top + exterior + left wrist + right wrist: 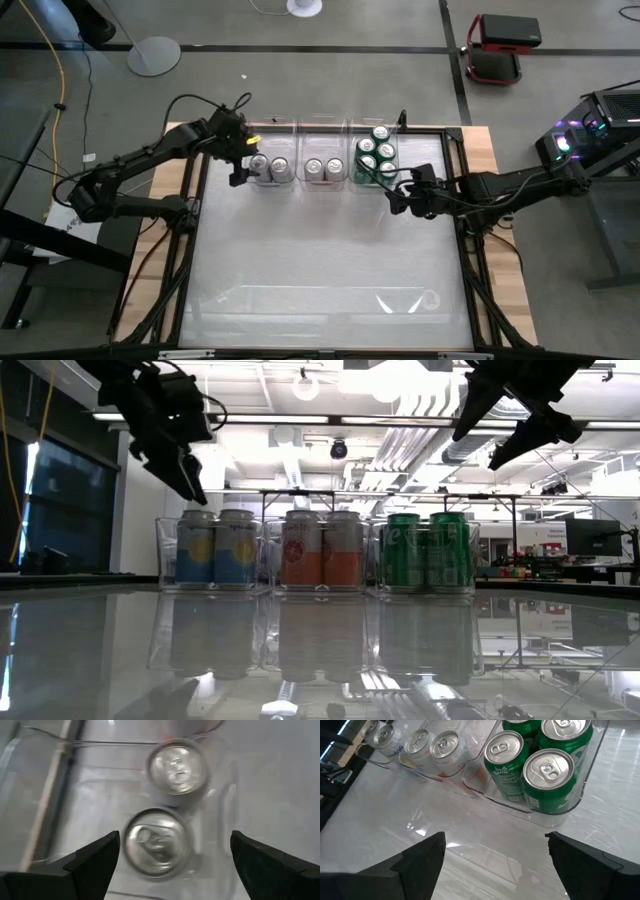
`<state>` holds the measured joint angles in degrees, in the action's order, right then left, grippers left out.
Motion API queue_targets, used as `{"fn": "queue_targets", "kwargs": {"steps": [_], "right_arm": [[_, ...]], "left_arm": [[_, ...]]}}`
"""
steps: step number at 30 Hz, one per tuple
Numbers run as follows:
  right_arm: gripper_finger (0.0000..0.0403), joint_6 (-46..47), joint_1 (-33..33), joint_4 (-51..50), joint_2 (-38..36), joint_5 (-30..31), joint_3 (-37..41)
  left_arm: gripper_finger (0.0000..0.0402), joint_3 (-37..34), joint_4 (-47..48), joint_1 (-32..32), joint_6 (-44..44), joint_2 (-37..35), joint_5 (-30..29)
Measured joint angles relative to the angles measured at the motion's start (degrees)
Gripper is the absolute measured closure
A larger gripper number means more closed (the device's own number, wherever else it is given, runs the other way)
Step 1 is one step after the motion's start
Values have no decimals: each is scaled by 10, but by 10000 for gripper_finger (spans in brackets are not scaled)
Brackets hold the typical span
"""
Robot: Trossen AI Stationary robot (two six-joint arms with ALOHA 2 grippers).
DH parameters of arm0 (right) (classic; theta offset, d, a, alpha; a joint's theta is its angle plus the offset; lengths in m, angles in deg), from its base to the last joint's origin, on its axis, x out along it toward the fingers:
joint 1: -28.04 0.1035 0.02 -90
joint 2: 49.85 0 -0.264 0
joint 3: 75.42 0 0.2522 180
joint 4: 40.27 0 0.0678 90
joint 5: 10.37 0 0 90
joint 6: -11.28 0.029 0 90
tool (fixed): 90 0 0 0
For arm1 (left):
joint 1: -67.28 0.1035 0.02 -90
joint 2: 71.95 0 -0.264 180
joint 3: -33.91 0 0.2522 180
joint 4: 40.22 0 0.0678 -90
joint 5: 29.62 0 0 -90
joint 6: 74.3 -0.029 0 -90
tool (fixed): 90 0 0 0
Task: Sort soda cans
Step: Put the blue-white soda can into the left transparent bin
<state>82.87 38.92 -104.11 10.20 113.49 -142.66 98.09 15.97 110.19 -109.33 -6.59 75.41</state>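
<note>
Three clear bins stand in a row at the table's far side. The left bin [268, 182] holds two soda cans with blue and yellow bodies [215, 550]. The middle bin [324, 183] holds two orange ones [322, 550]. The right bin [352, 165] holds several green cans [540, 775]. All the cans stand upright on their bases. My left gripper [175, 840] hangs open above the left bin, its fingers a little higher than the can tops [157, 842] without touching them. My right gripper [495, 845] is open in the air just on the near side of the green cans' bin.
The wide reflective tabletop [320, 270] spreads out on the near side of the bins. Dark frame rails run along the table's left [185, 250] and right [465, 260] sides. Both arms reach in from the sides above the bins' height.
</note>
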Motion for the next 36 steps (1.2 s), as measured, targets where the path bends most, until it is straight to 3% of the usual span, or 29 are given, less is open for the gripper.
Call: {"fn": "queue_targets", "kwargs": {"steps": [4, 16, 25, 29, 36], "right_arm": [[64, 0, 0, 7, 0, -7, 0], [64, 0, 0, 12, 0, -29, 0], [64, 2, 0, 13, 0, -30, 0], [64, 2, 0, 13, 0, -30, 0], [64, 2, 0, 13, 0, -30, 0]], "left_arm": [[46, 0, -32, -2, 22, 11, -32], [49, 0, -34, -3, 60, 99, -36], [106, 5, -14, -3, 64, 104, -37], [113, 18, 17, -3, 57, 104, -37], [116, 45, 61, -3, -19, 104, 26]]}}
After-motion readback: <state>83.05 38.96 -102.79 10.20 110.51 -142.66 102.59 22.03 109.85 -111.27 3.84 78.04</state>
